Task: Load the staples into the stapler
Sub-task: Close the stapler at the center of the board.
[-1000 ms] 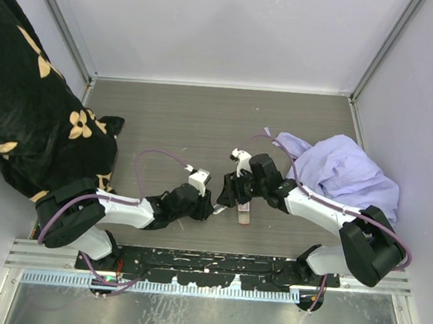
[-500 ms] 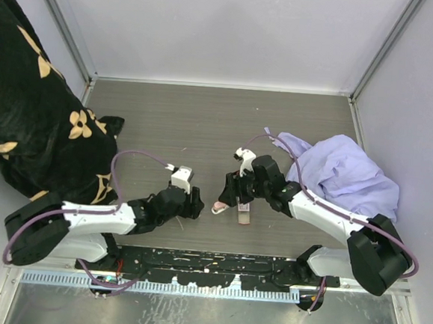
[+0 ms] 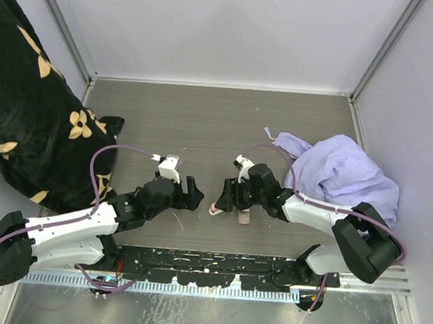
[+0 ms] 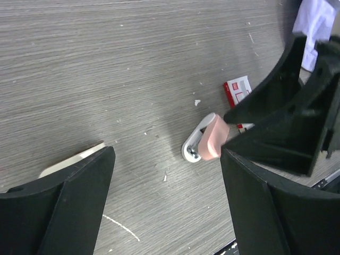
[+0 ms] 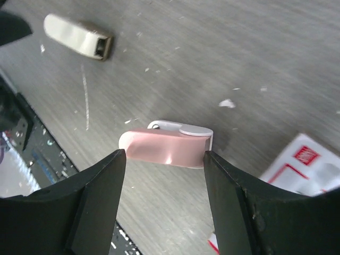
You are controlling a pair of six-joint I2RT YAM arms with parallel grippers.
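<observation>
The small pink stapler (image 5: pixel 167 146) with a white metal base lies on the grey wood-grain table (image 3: pixel 204 123). My right gripper (image 5: pixel 164 155) hangs over it, open, one fingertip at each end of the stapler. Whether the tips touch it I cannot tell. The staples, a red-and-white box (image 5: pixel 303 159), lie just right of that gripper (image 3: pixel 225 196), and the left wrist view shows the box (image 4: pixel 237 90) beyond the stapler (image 4: pixel 207 143). My left gripper (image 4: pixel 167 154) stands wide open and empty, a short way left of the stapler (image 3: pixel 217 207).
A beige block with a dark end (image 5: pixel 79 34) lies on the table near the left gripper (image 3: pixel 190 194), partly behind its finger (image 4: pixel 69 159). A lavender cloth (image 3: pixel 343 176) is heaped at the right and a black flowered fabric (image 3: pixel 32 117) at the left. Grey walls enclose the table.
My left gripper has opened wide and drawn back to the left, away from the stapler. The right gripper has widened a little and stays over the stapler.
</observation>
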